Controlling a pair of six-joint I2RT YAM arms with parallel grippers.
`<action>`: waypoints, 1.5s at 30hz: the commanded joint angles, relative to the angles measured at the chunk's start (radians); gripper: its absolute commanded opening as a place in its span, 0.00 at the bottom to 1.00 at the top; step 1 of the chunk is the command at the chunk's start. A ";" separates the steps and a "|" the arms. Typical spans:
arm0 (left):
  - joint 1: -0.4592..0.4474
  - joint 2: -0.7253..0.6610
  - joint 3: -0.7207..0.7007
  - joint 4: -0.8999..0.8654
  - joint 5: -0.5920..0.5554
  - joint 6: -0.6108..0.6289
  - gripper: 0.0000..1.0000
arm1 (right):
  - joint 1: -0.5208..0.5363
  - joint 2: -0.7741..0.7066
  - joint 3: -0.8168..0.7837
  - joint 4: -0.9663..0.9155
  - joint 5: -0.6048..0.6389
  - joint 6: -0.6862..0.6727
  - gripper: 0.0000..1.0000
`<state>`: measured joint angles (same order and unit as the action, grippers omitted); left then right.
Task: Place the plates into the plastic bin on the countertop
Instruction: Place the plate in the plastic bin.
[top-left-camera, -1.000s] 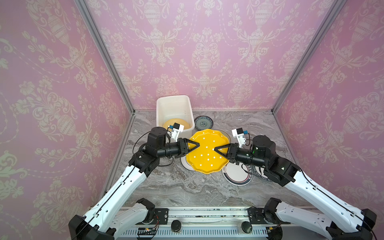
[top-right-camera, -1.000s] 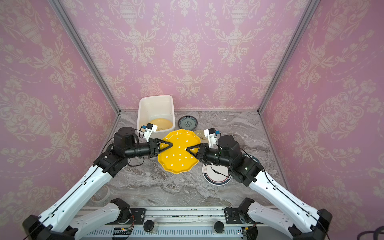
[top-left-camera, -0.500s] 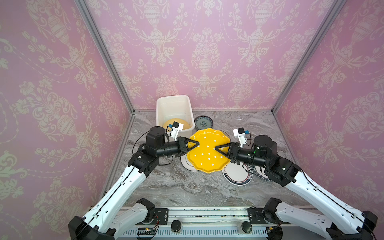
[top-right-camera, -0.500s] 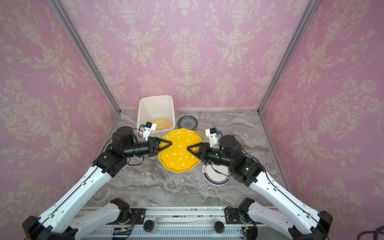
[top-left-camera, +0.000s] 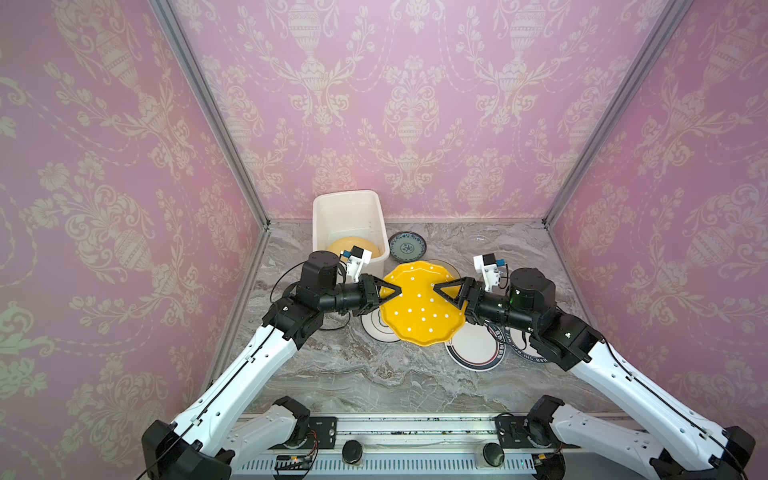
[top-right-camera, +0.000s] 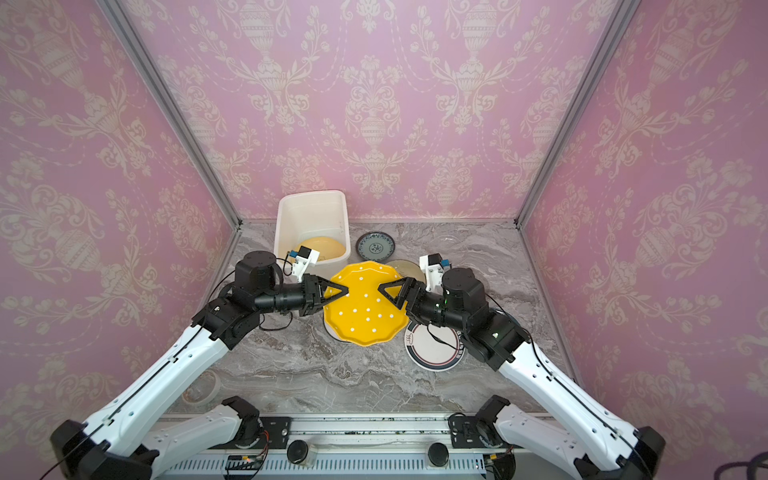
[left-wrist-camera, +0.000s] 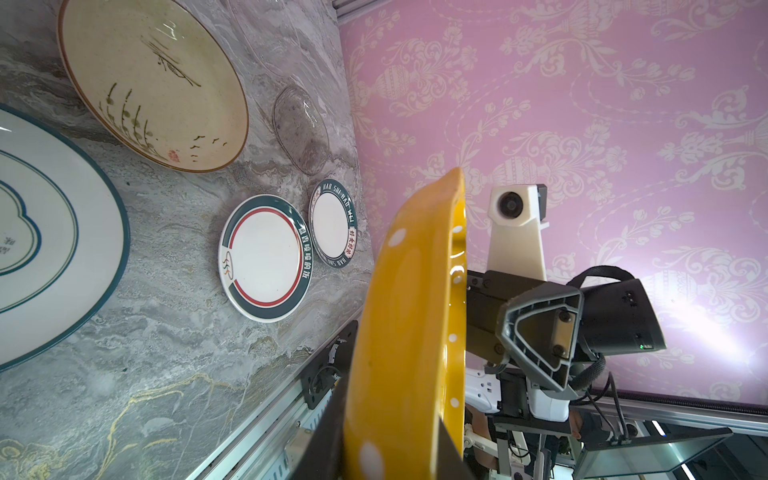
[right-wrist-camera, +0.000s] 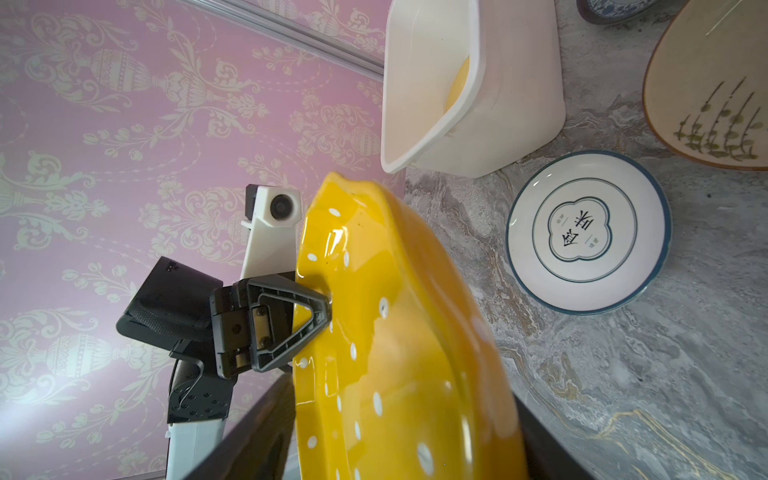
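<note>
Gripping a bright yellow scalloped ceramic plate with white dots (top-left-camera: 422, 309) by one edge with the left gripper (top-left-camera: 397, 292), jaws clenched on the rim. Straddling the opposite edge with the right gripper (top-left-camera: 437, 291), jaws spread wide and released, the rim passing between them unpinched. Holding this plate raised above the grey marble-patterned countertop (top-left-camera: 374, 378), just in front of the deep white rectangular plastic bin (top-left-camera: 345, 193) and outside it. Partly covering, in both top views, a white round plate with a thin blue rim (top-left-camera: 373, 328) and a white round plate ringed in dark green and red (top-left-camera: 473, 351), both lying flat on the countertop. Showing a pale yellow round plate (top-left-camera: 353, 248) lying inside the bin at its near end. Leaving on the countertop a small teal patterned round plate (top-left-camera: 407, 246) just beside the bin, a cream round plate painted with grass stems (left-wrist-camera: 153, 83), a clear glass plate (left-wrist-camera: 301, 129) and a smaller white plate with a lettered dark rim (left-wrist-camera: 332, 222).
</note>
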<state>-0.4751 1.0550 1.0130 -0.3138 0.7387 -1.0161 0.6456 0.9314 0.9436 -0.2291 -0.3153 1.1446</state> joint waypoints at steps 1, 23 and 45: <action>-0.002 -0.004 0.054 0.002 -0.055 -0.009 0.00 | -0.016 -0.038 -0.007 0.080 0.009 -0.019 0.76; 0.304 0.173 0.339 -0.078 -0.270 0.144 0.00 | -0.059 -0.192 0.000 -0.212 0.138 -0.092 0.85; 0.440 0.492 0.562 -0.054 -0.586 0.369 0.00 | -0.061 -0.160 -0.117 -0.118 0.014 -0.019 0.85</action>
<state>-0.0364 1.5421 1.4834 -0.4812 0.1711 -0.6849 0.5903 0.7750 0.8425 -0.3916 -0.2798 1.1042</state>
